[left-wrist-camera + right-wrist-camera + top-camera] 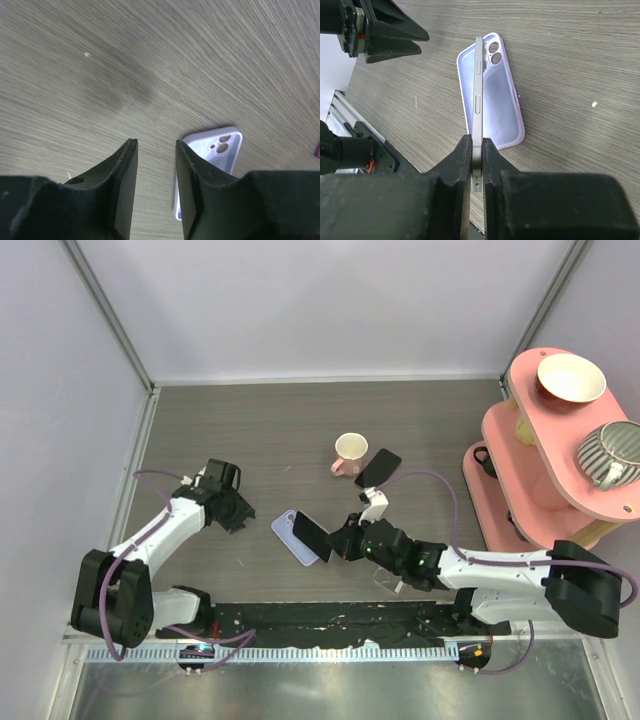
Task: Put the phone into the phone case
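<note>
A lavender phone case [291, 537] lies open side up on the table, also in the right wrist view [492, 95] and the left wrist view [212, 155]. My right gripper [338, 546] is shut on a dark phone [312, 536], held on edge above the case; the phone [479, 85] shows edge-on between the fingers [461, 155]. My left gripper [238, 512] is open and empty, just left of the case; its fingers [125, 175] frame bare table.
A pink-white cup [349, 451] and a second dark phone [379, 467] lie behind the case. A pink three-tier stand [550, 455] with a bowl [570, 378] and a striped mug [612, 453] is at the right. Walls enclose the table.
</note>
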